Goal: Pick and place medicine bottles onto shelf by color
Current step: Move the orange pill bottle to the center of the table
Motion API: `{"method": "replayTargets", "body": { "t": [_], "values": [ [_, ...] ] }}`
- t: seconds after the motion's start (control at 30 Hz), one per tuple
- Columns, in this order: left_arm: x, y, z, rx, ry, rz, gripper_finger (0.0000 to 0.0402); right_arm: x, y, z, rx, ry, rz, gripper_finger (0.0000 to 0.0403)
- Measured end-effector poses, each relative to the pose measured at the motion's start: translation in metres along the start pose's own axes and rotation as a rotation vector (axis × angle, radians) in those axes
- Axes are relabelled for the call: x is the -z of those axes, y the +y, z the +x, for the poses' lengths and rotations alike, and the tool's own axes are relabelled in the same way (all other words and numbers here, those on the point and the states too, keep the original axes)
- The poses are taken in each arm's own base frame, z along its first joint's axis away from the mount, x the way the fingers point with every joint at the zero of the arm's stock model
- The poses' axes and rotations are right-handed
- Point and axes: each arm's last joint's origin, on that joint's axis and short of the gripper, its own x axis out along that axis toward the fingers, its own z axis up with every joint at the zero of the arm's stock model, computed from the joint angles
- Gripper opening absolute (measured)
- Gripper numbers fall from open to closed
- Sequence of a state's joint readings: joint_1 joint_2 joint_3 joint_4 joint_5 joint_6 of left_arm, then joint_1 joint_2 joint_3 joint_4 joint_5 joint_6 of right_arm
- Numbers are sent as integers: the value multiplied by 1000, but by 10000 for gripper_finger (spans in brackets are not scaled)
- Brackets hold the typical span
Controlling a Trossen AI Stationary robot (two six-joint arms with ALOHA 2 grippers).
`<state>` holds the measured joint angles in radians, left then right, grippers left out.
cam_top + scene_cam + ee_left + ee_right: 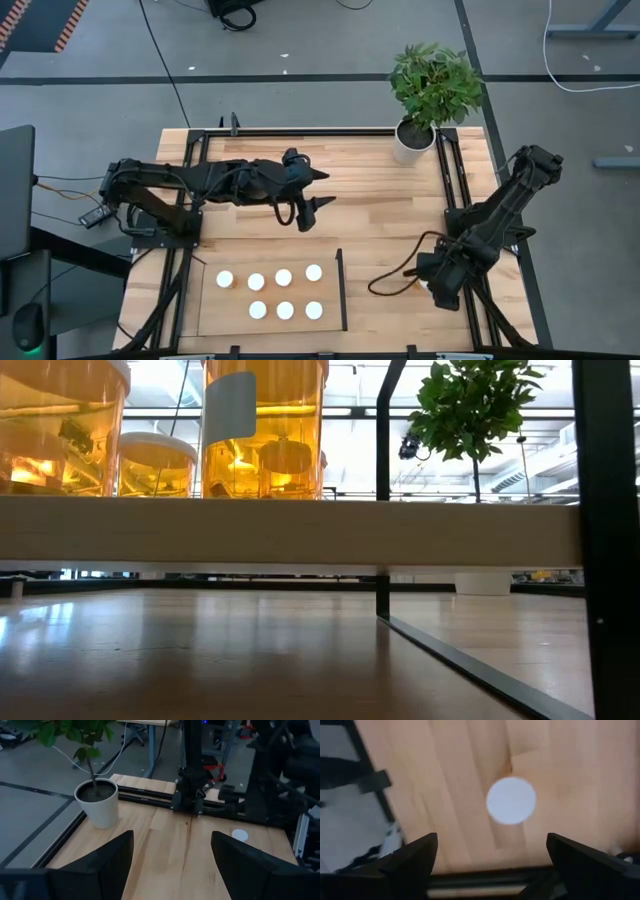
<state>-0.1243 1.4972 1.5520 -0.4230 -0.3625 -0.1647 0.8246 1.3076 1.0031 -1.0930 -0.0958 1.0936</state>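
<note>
Seven medicine bottles sit white-capped on the shelf at the worktop's near edge, four in the far row and three in the near one. The left gripper hangs released over mid-worktop, holding nothing. The right gripper is spread too, directly above an eighth white cap on bare wood.

The left arm is stretched out level from its base at the left edge towards the middle of the tabletop, and the left gripper is carried at its end with the jaws spread wide apart. The right arm is folded down along the right edge, and the right gripper is pointed downward, its jaws likewise held apart.
</note>
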Motion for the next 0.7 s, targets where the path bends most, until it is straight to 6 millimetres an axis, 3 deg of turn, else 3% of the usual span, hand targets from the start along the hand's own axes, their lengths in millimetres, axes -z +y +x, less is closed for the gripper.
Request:
{"method": "replayTargets", "body": {
  "t": [0.3,0.7],
  "values": [
    [-1,2,-1,-4,-3,-55,270,0,13,20,82,-124,-95,383],
    [-1,2,-1,-5,-3,-123,232,7,0,54,97,-106,-59,380]
  ]
}}
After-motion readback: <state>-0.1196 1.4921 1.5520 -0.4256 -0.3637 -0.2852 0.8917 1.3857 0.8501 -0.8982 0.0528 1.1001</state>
